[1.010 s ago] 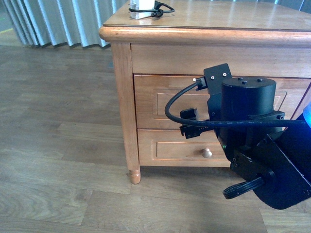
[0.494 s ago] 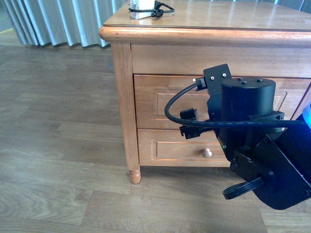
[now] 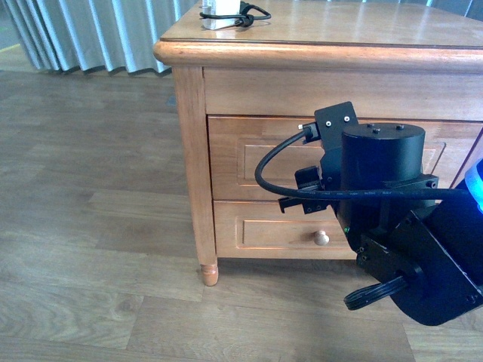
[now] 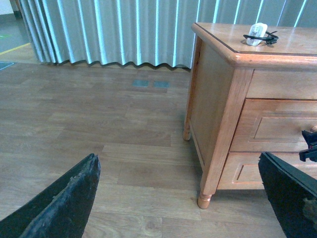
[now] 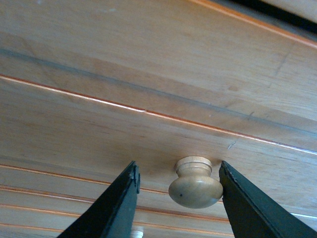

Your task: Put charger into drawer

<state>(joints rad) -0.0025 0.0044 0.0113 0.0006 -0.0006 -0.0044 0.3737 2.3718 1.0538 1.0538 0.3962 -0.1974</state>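
Charger: the charger (image 3: 220,13), a small white block with a thin black cable bunched against it, sits on top of the honey-coloured wooden cabinet (image 3: 189,113). It is near the front left corner, well apart from both grippers.
Drawer: the upper drawer (image 3: 241,154), wide with a sunken panel front, is just under the cabinet top and is shut.
Knob: a round pale wooden knob (image 5: 195,183) sticks out of the upper drawer's front.
Right hand: the black right gripper (image 5: 178,171) is right at the upper drawer. Its fingers are spread apart with the knob between them. One finger is very near the knob, maybe touching, and the other has a clear gap.
Left hand: the black left gripper (image 4: 177,163) is held high over the floor, out beside the cabinet. Its fingers are spread wide and it holds nothing.
Lower drawer: the matching lower drawer (image 3: 256,230) is shut too.
Floor: grey-brown wooden floor (image 3: 90,226).
Behind: a pale blue-grey pleated curtain (image 3: 98,30).
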